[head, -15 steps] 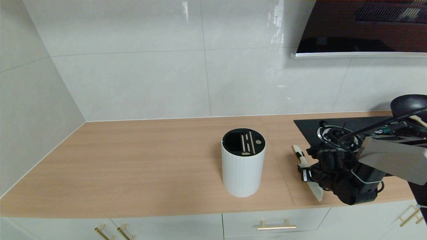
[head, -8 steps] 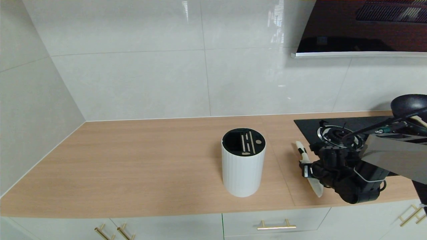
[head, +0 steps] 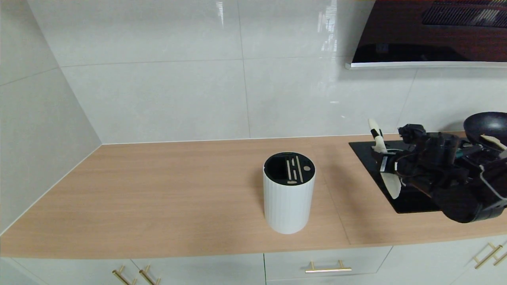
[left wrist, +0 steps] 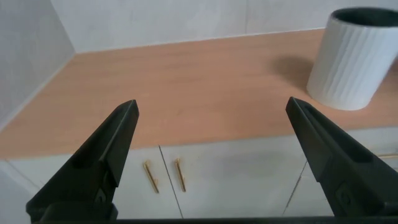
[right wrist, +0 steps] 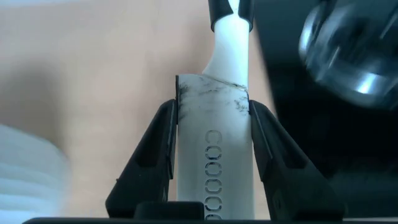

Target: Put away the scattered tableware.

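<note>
A white ribbed cylindrical holder (head: 289, 194) with a black slotted top stands on the wooden counter; it also shows in the left wrist view (left wrist: 352, 59). My right gripper (head: 386, 164) is shut on a white knife (head: 383, 165) with a cream-and-black handle, held in the air over the counter beside the black hob, to the right of the holder. In the right wrist view the knife's blade (right wrist: 214, 146) sits clamped between the two fingers, its handle pointing away. My left gripper (left wrist: 211, 155) hangs open off the counter's front edge, in front of the cabinet doors, nothing between its fingers.
A black hob (head: 372, 152) lies at the counter's right end, with a dark pan (head: 485, 124) at its back. A range hood (head: 431, 35) hangs above it. The wooden counter (head: 158, 190) left of the holder is bare. Cabinet doors with gold handles (head: 328, 270) run below.
My right gripper has lifted the knife off the counter and carried it straight up, beside the hob. The holder has not moved.
</note>
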